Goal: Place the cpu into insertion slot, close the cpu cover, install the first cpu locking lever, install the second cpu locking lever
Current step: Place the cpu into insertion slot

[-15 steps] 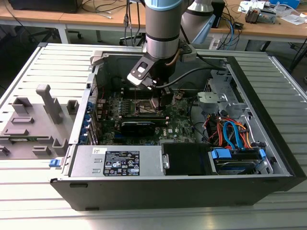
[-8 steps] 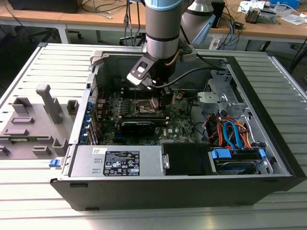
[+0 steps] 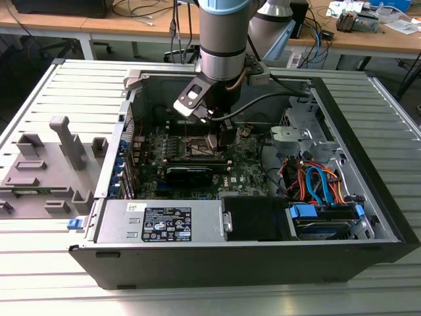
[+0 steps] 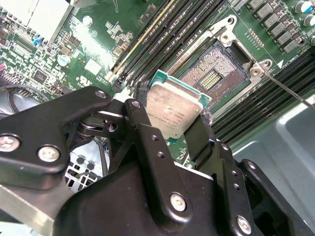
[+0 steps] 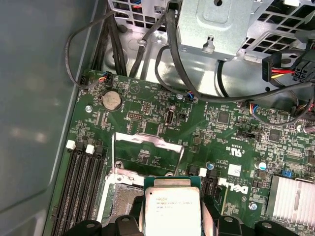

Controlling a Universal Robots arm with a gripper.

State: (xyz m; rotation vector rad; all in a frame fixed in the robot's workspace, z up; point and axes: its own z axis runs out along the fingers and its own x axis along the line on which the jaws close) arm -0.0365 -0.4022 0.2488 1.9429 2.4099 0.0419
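Above the insertion slot (image 4: 212,77), the gripper (image 4: 170,127) clamps the cpu (image 4: 174,105) by its edges — fingers (image 4: 145,132) hide its lower corners, slot's half-covered too.

Robot arm (image 3: 222,39) reaches down into open PC case (image 3: 378,217) on slatted metal table (image 3: 72,85). Gripper (image 3: 219,143) hangs over green mobo (image 3: 248,168), near case centre. Black gfx card (image 3: 189,173) beside it; PSU (image 3: 161,220) along front wall. Blue, orange cables (image 3: 316,181) at exterior view's right. Grey fixture (image 3: 46,164) at exterior view's left, outside case.
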